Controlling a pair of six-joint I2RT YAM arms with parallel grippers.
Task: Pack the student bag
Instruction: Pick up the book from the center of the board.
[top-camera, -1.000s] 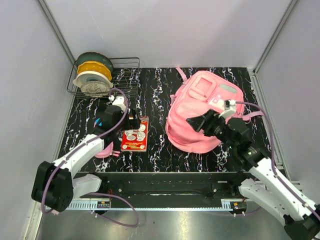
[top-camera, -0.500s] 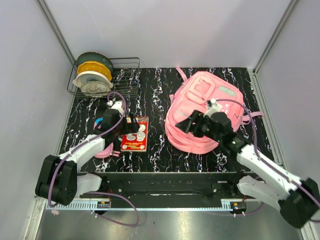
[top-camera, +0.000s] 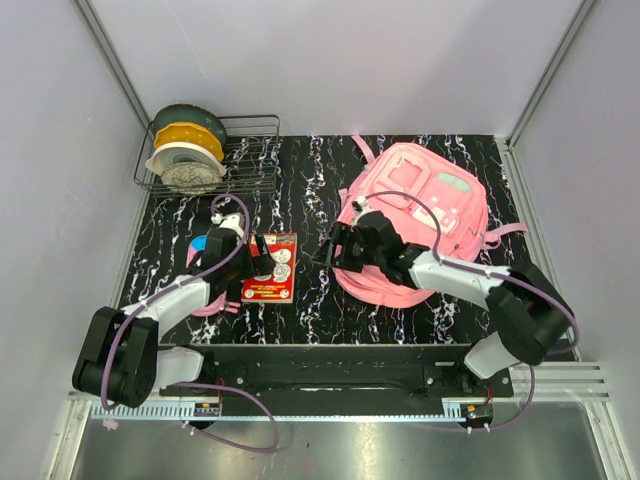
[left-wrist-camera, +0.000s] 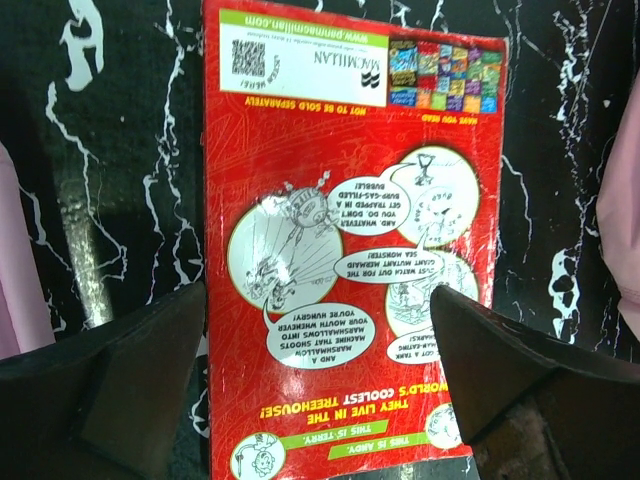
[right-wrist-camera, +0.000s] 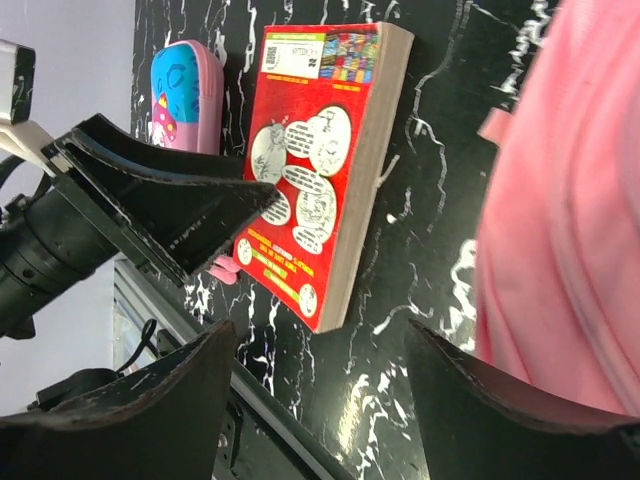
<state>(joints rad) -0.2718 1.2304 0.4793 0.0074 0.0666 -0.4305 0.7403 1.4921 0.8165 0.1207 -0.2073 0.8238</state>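
Pink cloth is seen first from the top. The bag (top-camera: 425, 225) is laid flat on the right half of the tabletop (top-camera: 310, 180), front side up. One red book (top-camera: 270, 270) is laid to its left, a little apart. The left pincer (top-camera: 262, 250) is held over the book. The right pincer (top-camera: 333, 255) is held just beside the bag's left edge. One pencil case (top-camera: 207, 300) is partly hidden under the left arm. One wire rack (top-camera: 255, 150) is set at the back, and four dishes (top-camera: 186, 150) are counted in it.

From the left wrist, the book (left-wrist-camera: 340, 220) is seen flat between the fingers (left-wrist-camera: 130, 380). The left pincer (left-wrist-camera: 318, 300) is spread wide and nothing is gripped.

From the right wrist, the book (right-wrist-camera: 310, 170), the pencil case (right-wrist-camera: 185, 90) and the bag (right-wrist-camera: 570, 230) are all seen. The right pincer (right-wrist-camera: 322, 335) is partly open and nothing is held.

The step in hand is likely the picking up of the book. It should be done slowly. The fingers should be lowered past both long edges until the tabletop is nearly touched, and then squeezed evenly, so the book is not pushed away or tipped. It cannot be told if the bag is unzipped.
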